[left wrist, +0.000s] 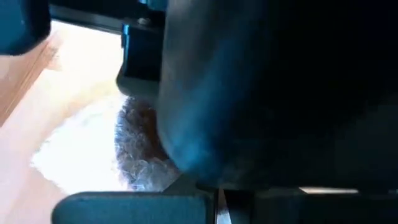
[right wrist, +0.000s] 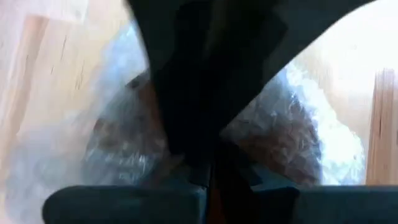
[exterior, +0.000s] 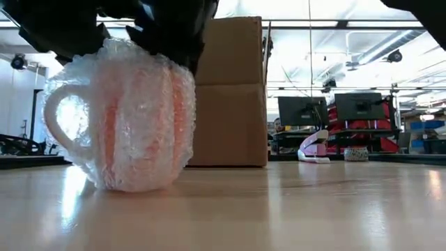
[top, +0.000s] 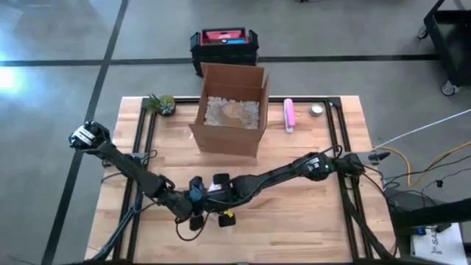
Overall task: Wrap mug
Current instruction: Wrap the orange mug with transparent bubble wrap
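The mug (exterior: 122, 115), pale with orange panels and swathed in bubble wrap (exterior: 150, 84), stands upright on the table (top: 309, 213) near the middle of its near edge, handle showing through the wrap on one side; both arms meet over it in the high view, the left gripper (top: 193, 197) coming from the left and the right gripper (top: 221, 193) from the right, their dark bodies pressed down on the top of the bundle in the low view; whether either pair of fingers is apart or clamped on the wrap cannot be told, since the wrist views are filled with dark housing and only scraps of wrap; behind the mug, toward the middle of the far edge, stands an open cardboard box (top: 232, 110) with pale filler inside; a small green plant (top: 160, 104) sits at the far left corner; a pink tape dispenser (top: 289, 115) and a small round tin (top: 316, 110) lie toward the far right; no lettering is legible on any of them.
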{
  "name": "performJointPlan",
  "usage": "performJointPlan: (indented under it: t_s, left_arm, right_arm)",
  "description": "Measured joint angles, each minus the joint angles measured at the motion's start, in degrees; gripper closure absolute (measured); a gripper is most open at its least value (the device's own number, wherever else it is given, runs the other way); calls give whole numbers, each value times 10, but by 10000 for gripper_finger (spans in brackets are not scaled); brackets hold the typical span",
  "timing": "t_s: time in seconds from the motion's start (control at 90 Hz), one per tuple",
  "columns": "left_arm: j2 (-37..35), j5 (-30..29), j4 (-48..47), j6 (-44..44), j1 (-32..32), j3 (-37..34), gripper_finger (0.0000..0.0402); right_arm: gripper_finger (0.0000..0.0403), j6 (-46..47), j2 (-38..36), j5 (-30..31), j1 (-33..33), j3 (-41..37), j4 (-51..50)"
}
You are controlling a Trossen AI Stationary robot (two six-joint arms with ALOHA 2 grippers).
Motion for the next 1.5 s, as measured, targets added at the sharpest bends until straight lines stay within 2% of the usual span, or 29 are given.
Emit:
performJointPlan:
  t_s: [0.233, 0.422, 0.556, 0.722, 0.9, 1.044, 1.233, 1.4, 1.5]
  left_arm:
    - [-4, 2, -2, 1, 0, 0, 402]
    - [-3, 3, -1, 1, 0, 0, 402]
    - [-3, -1, -1, 1, 1, -2, 401]
    - [-3, 2, 6, 5, 1, -2, 401]
    - [-10, -1, 9, 12, 1, -2, 401]
    - [-11, -1, 4, 13, 1, -4, 401]
    - [-12, -2, 9, 13, 1, -4, 402]
    - [-13, -3, 11, 12, 1, -3, 402]
    - [-13, -3, 12, 12, 1, -3, 402]
  right_arm:
    - [401, 0, -1, -49, 4, 28, -47]
    - [401, -1, -2, -51, 13, 28, -54]
    - [401, -8, -11, -12, 14, 29, -61]
    - [401, -11, -57, 20, 7, 36, -64]
    - [401, -11, -41, 16, 8, 28, -80]
    - [401, -5, -72, -3, 20, 32, -72]
    - [401, -1, -75, -12, 36, 31, -40]
    - [401, 4, -70, -10, 39, 30, -79]
    - [401, 5, -70, -11, 46, 29, -48]
